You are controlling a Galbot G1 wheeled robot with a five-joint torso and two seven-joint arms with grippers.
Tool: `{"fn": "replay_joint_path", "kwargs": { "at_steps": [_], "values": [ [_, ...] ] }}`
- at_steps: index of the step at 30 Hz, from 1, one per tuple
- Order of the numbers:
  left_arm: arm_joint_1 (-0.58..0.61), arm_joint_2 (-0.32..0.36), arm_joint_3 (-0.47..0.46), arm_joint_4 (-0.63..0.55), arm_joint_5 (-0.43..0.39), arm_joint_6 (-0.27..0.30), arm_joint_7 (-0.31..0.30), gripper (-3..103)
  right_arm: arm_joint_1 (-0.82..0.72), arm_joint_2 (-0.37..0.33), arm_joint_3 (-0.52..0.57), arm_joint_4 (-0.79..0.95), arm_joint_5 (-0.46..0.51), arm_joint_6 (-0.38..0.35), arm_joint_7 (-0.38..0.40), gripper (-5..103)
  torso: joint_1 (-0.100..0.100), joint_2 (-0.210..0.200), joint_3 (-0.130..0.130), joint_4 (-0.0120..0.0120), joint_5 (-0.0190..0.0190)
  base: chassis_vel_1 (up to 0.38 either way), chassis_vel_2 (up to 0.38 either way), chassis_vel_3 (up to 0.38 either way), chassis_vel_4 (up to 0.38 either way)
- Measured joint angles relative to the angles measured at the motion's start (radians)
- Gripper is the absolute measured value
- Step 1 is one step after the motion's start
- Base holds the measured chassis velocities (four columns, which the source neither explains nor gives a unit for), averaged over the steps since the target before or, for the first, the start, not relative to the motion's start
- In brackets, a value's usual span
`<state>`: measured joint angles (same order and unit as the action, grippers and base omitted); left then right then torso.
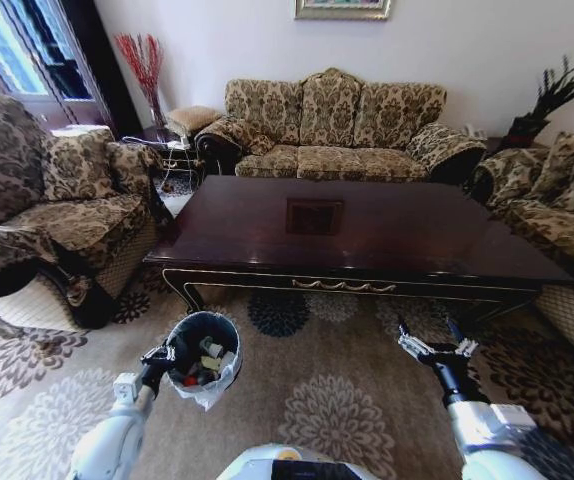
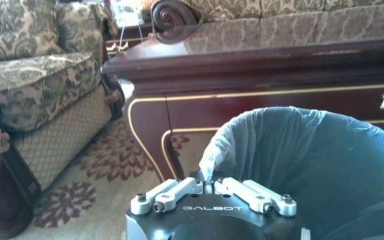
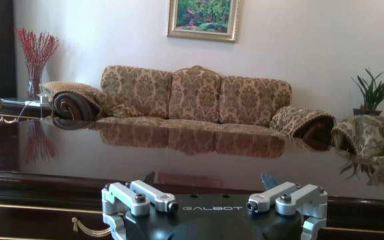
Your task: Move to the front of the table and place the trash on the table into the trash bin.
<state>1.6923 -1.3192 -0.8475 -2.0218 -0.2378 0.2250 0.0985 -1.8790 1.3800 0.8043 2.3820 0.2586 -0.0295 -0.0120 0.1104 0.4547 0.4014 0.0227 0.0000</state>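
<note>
The table (image 1: pixel 367 225) of glossy dark wood stands just ahead, with its gold-trimmed front edge facing me. Above the rug before its left front corner hangs the trash bin (image 1: pixel 204 358), black with a whitish bag. Inside it lies the trash (image 1: pixel 207 362), a bottle among red and white scraps. My left gripper (image 1: pixel 159 357) is at the bin's left rim. In the left wrist view that gripper (image 2: pixel 207 181) is shut on the folded bag edge of the bin (image 2: pixel 312 165). My right gripper (image 1: pixel 437 346) hangs open in front of the table's right half, fingers spread (image 3: pixel 215 197) with nothing between them.
A patterned armchair (image 1: pixel 57 200) stands close on the left, a sofa (image 1: pixel 332 125) behind the table, and another sofa (image 1: pixel 557 190) on the right. A side table with a red-twig vase (image 1: pixel 147 70) is at the back left. The floral rug (image 1: pixel 337 400) lies open between me and the table.
</note>
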Motion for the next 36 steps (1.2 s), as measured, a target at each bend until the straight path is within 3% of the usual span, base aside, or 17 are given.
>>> {"fn": "replay_joint_path", "kwargs": {
  "at_steps": [5,7,10,14,23,36],
  "values": [
    [-0.029,0.028,-0.004,0.04,-0.037,0.018,0.003,3,0.0,0.0,0.0,0.0,0.0,0.0,0.0,100,-0.007,-0.019,-0.012,0.0001,-0.0001,0.0,0.0,0.0,0.0],
    [-0.041,0.051,-0.005,0.054,-0.103,0.057,0.007,3,0.0,0.0,0.0,0.0,0.0,0.0,0.0,100,-0.012,-0.03,-0.019,0.0001,0.0,0.0,0.0,0.0,0.0],
    [-0.055,0.068,-0.01,0.074,-0.126,0.07,0.014,3,0.0,0.0,0.0,0.0,0.0,0.0,0.0,100,-0.016,-0.042,-0.026,-0.0004,-0.0005,0.0,0.0,0.0,0.0],
    [-0.061,0.084,-0.024,0.091,-0.137,0.073,0.019,3,0.0,0.0,0.0,0.001,0.0,-0.001,0.0,100,-0.022,-0.057,-0.035,0.0006,0.0003,0.0,0.0,0.0,0.0],
    [-0.1,0.108,-0.026,0.149,-0.146,0.107,0.034,3,0.0,0.0,0.0,0.001,0.0,-0.001,0.0,100,-0.036,-0.101,-0.064,0.0,-0.0002,0.0,0.0,0.0,0.0],
    [-0.147,0.136,-0.021,0.22,-0.157,0.112,0.038,3,0.0,0.0,0.0,0.001,0.0,-0.001,0.0,100,-0.054,-0.152,-0.099,-0.0001,0.0,0.0,0.0,0.0,0.0]
  ]
}}
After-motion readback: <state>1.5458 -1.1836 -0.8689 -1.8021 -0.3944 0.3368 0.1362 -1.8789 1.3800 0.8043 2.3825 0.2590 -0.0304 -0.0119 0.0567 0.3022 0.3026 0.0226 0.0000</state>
